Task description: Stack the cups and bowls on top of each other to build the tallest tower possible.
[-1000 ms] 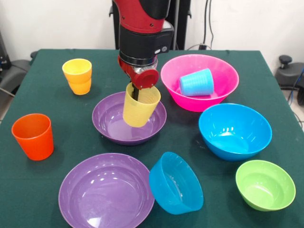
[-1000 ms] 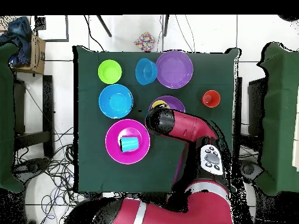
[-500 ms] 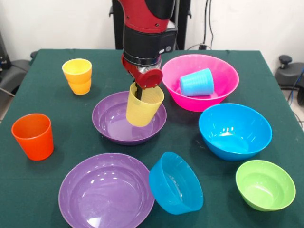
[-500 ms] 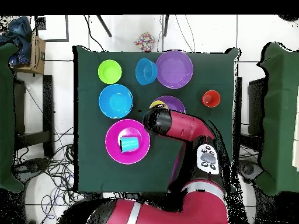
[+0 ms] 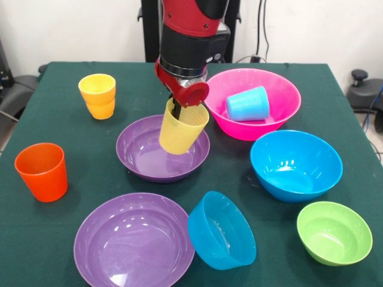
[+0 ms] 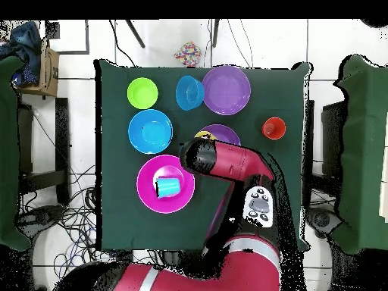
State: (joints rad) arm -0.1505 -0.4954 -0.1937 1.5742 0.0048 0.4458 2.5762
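**Yellow cup up in the air**

Now the gripper [image 5: 174, 113] holds the pale yellow ribbed plastic cup [image 5: 182, 130] by its rim — one finger goes down inside the cup, and the jaws are pinched tight on the thin wall. The cup hangs tilted, its bottom leaning to one side, just above the wide purple plastic bowl [image 5: 140, 156] in the middle of the green table [image 5: 54, 119]. It does not seem to touch the bowl.

The cup looks light and stiff, but its wall is thin, so it could slip or swing in a pinch like this. The rim is the best place to hold it, and that is where it is held.

The other things wait around it: a light blue plastic cup [image 5: 246, 103] lies on its side in the big pink plastic bowl [image 5: 280, 92], and two amber-yellow cups [image 5: 97, 95] sit one inside the other — well apart from the orange plastic cup [image 5: 41, 170].
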